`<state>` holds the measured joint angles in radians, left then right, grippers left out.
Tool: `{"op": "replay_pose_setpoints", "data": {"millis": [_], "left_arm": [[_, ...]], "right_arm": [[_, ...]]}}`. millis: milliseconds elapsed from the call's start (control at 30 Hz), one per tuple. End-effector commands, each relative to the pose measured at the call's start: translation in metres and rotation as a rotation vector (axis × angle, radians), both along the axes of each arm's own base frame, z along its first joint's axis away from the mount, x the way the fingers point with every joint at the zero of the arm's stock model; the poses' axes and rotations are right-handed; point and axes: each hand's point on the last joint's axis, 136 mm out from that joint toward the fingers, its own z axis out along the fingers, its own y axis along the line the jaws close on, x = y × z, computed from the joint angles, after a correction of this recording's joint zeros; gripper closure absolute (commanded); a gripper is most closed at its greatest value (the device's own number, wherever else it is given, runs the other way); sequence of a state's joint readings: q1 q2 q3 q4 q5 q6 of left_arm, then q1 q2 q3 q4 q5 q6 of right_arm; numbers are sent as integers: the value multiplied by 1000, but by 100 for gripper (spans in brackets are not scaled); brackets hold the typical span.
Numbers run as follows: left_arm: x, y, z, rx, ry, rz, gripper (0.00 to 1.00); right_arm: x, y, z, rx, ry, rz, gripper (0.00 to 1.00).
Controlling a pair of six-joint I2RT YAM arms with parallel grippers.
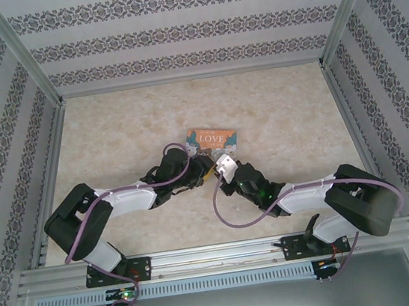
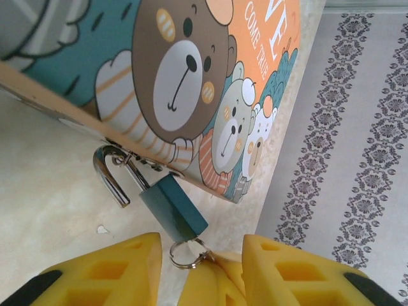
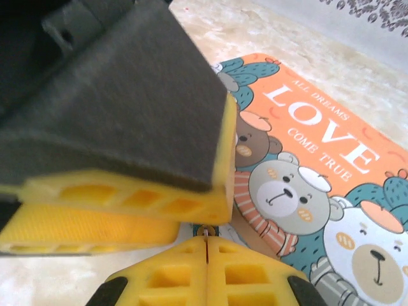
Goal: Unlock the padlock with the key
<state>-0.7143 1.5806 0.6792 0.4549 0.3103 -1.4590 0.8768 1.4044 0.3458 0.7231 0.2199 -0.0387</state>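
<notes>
Left gripper point(image 2: 201, 245), parted, below teal padlock point(image 2: 173, 207)

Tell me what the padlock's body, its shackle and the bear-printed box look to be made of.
The padlock body is probably metal under a matte teal coat: flat even colour, crisp edges. The shackle is bare polished metal, with bright mirror-like glints. The box is likely thin printed tin, though coated card is possible: its printed lid is smooth and faintly glossy.

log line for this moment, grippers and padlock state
left gripper open, off padlock | right gripper shut on key at padlock base | shackle looks popped, hooked on tin box
</notes>
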Motion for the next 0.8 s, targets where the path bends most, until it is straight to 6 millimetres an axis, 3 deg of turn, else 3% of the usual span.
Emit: {"op": "replay_pose_setpoints", "data": {"millis": [0, 200, 433, 600, 767], "left_arm": [[-7, -1, 12, 18, -25, -36, 60], [-10, 19, 18, 125, -71, -26, 58], [-5, 50, 48, 320, -217, -16, 53], [0, 65, 71, 383, -313, 16, 50], [2, 75, 80, 420, -358, 39, 48]], "right_arm": [[-8, -6, -15, 50, 83, 1, 100], [-17, -15, -19, 151, 178, -3, 100], [-19, -35, -13, 351, 364, -87, 100], [-21, -48, -19, 501, 546, -165, 100], [-27, -46, -35, 564, 714, -197, 100]]}}
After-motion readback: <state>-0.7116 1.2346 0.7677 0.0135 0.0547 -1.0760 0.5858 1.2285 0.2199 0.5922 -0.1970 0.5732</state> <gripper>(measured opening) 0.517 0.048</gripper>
